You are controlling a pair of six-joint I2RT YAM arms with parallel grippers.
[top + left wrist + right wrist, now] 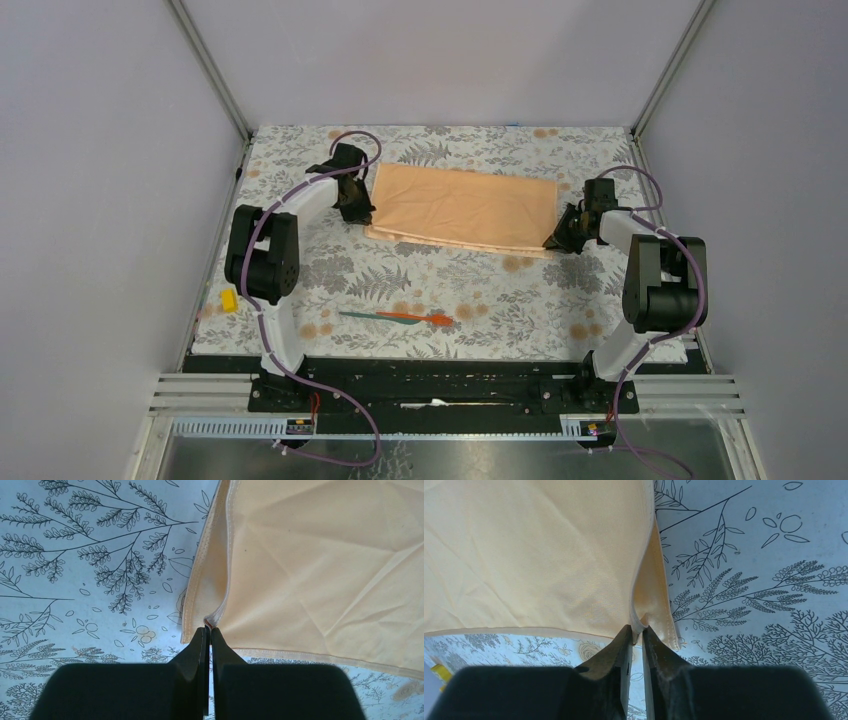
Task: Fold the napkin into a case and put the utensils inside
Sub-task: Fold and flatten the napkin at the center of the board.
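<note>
The peach-orange napkin (462, 207) lies folded in half as a wide rectangle on the far middle of the tablecloth. My left gripper (352, 205) is shut on the napkin's near-left corner (210, 621), pinching the top layer's hem. My right gripper (562, 237) is shut on the near-right corner (639, 624) the same way. The napkin also fills the left wrist view (320, 565) and the right wrist view (534, 555). The utensils, one teal-green (366, 315) and one orange-red (425, 319), lie partly side by side near the front middle, apart from both grippers.
A grey floral-print tablecloth (480, 290) covers the table. A small yellow block (229, 300) sits at the left edge by the left arm. Grey walls and frame posts enclose the back and sides.
</note>
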